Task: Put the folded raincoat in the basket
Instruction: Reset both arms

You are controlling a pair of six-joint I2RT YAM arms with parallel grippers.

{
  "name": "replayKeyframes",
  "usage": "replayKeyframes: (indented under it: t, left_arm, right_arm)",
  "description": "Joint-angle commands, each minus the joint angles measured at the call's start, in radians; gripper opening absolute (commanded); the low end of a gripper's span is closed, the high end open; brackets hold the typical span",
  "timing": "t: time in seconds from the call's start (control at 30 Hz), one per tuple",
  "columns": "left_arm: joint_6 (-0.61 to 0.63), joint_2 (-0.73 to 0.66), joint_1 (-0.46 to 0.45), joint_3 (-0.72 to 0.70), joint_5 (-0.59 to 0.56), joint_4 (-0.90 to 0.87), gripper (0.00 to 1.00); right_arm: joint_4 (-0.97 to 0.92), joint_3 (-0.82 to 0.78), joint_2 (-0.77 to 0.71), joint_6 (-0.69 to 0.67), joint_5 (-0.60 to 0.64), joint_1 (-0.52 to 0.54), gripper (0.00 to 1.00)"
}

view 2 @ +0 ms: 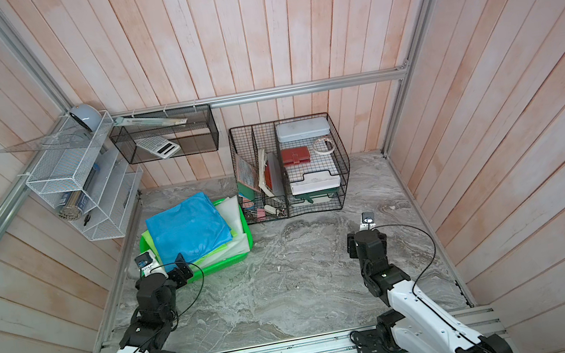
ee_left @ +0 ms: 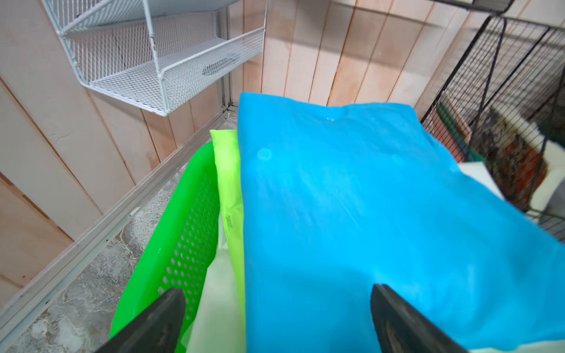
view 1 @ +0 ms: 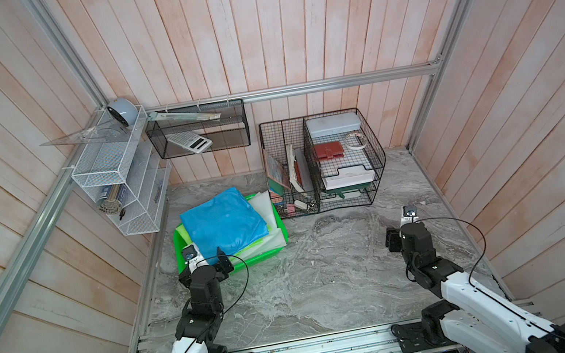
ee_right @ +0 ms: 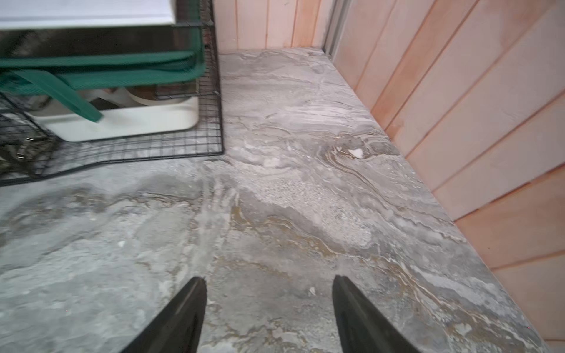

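– At the back left of the tabletop (view 1: pixel 324 255), we see the folded blue raincoat (view 1: pixel 223 221) lying flat on a stack of pale green and white sheets (ee_left: pixel 227 183) inside the bright green basket (ee_left: pixel 183 229). How do we judge it will handle?
– We judge it light, thin, limp and slick: a plastic film that sags and may unfold or slide off the stack. Pinching all layers at a folded edge looks best to us.
– And the arms?
– The left gripper (ee_left: pixel 278 288) hovers low at the basket's near end, jaws spread wide and empty. One finger sits over the basket wall and the other over the raincoat, perhaps brushing it; we cannot tell. The right gripper (ee_right: pixel 269 277) hangs over bare marble, well apart from the basket, out in front of the black wire organiser (ee_right: pixel 122 146), jaws parted, holding nothing.
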Motion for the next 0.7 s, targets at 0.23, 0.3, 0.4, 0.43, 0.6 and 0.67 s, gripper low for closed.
replayKeyframes:
  t: [0.23, 0.3, 0.4, 0.43, 0.6, 0.67]
  left_arm:
    - [0.325, 0.489, -0.002, -0.141, -0.026, 0.883, 1.0]
    - [0.371, 0.596, 0.005, -0.111, -0.001, 0.962, 1.0]
    - [0.364, 0.712, 0.073, -0.077, 0.033, 1.076, 1.0]
    - [0.309, 0.726, 0.117, -0.074, 0.092, 1.081, 1.0]
    - [0.292, 0.962, 0.164, -0.052, 0.206, 1.278, 1.0]
    - [0.269, 0.899, 0.179, -0.005, 0.22, 1.1, 1.0]
  right_arm:
    - [0.42, 0.01, 0.252, 0.06, -0.011, -0.262, 0.72]
    - [0.506, 0.021, 0.328, 0.065, -0.013, -0.296, 0.72]
    - [0.833, -0.041, 0.505, 0.082, -0.095, -0.311, 0.71]
    - [1.002, -0.072, 0.582, 0.035, -0.141, -0.311, 0.71]
    - [1.171, -0.068, 0.745, -0.106, -0.296, -0.246, 0.7]
    - [1.0, 0.001, 0.707, -0.117, -0.273, -0.225, 0.7]
